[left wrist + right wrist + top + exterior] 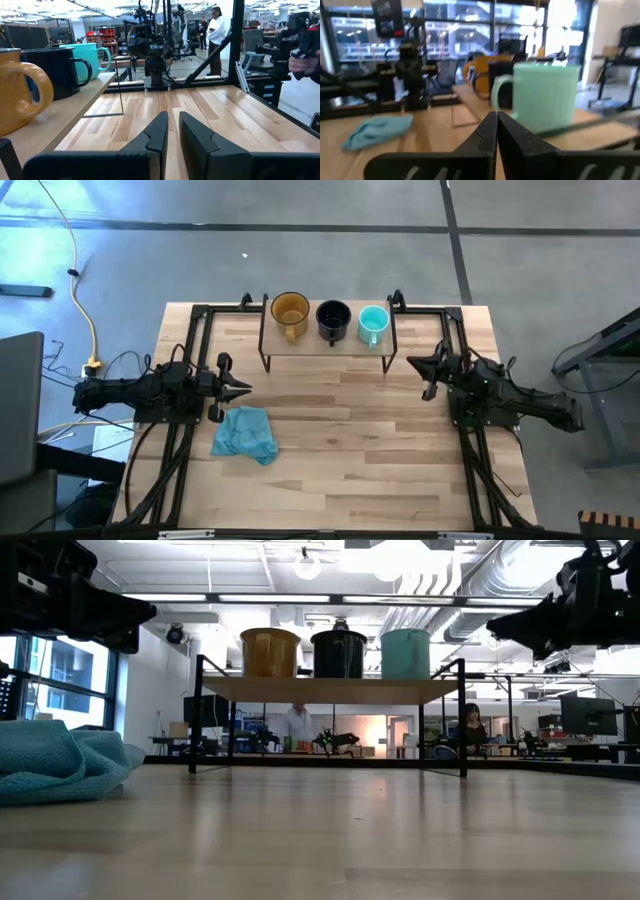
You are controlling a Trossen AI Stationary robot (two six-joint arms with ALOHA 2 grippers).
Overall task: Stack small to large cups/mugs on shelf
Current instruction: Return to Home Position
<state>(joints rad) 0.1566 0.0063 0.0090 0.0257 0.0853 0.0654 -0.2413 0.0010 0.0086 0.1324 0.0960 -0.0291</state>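
So you're idling both closed claws, left (243, 388) and right (414, 362), beside the shelf (325, 346); amber (290, 311), black (333, 318), teal (373, 322) mugs are sitting unstacked.

Counter (340, 460): light butcher-block wood, rectangular, framed along its left, right and far edges by black metal rails.

Directly on it:

1. Shelf (327, 347), a low light-wood board on thin black legs, standing at the far edge, centred between the side rails. All four legs rest on the counter.
2. Blue cloth (246, 434), crumpled in a loose heap on the left half, nearer the front than the shelf and well apart from it.

Both arm bases are fixed at the side rails.
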